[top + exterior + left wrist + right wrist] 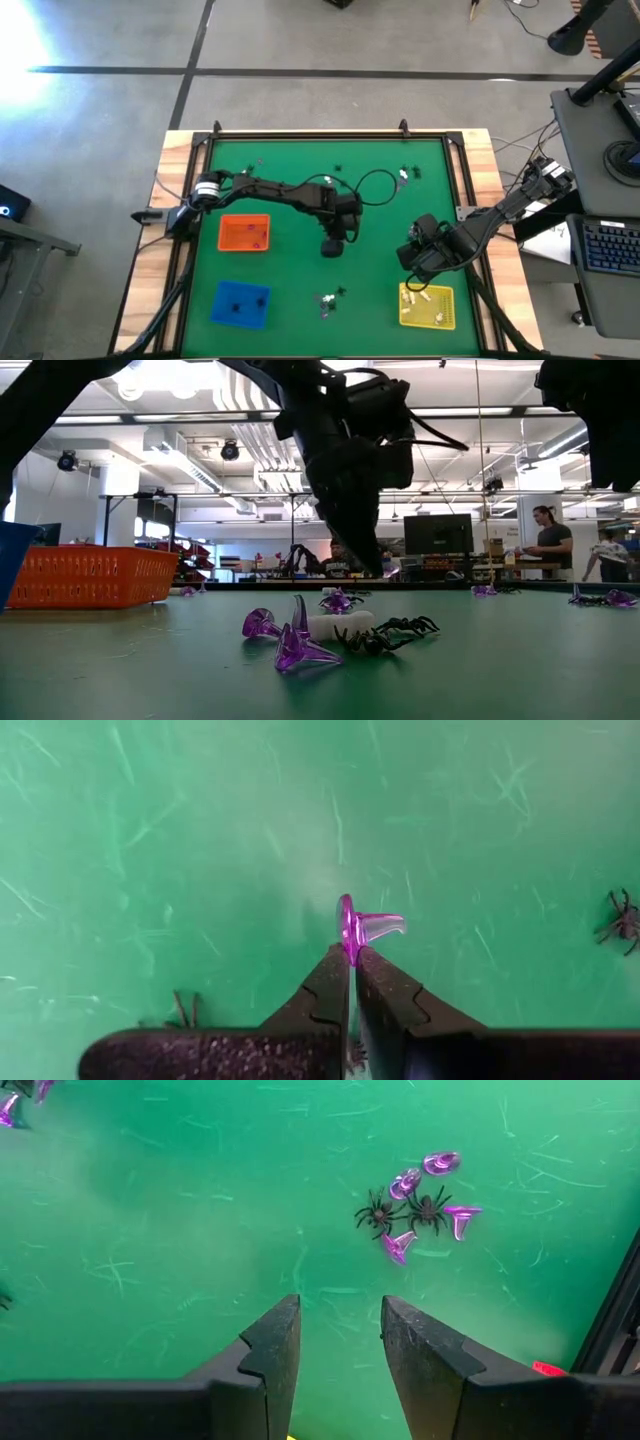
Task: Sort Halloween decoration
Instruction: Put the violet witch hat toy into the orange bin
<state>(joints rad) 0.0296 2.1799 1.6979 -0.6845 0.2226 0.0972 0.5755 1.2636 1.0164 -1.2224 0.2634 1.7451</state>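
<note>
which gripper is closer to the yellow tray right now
Right. The right gripper hovers open just above the yellow tray's upper-left corner. The left gripper is farther off near the table's middle, shut on a purple witch hat.

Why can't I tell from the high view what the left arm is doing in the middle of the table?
Observer: Its wrist view shows more. The left gripper is shut on a tiny purple witch hat, pinching it by the brim.
Operator: Is the other arm holding something too?
Observer: No. The right gripper is open with nothing between its fingers.
Operator: What does it see below?
Observer: Two black spiders with several purple hats around them on the green mat.
Operator: What about that little pile at the front?
Observer: The low view shows three purple hats, a white piece and two black spiders there.
</note>
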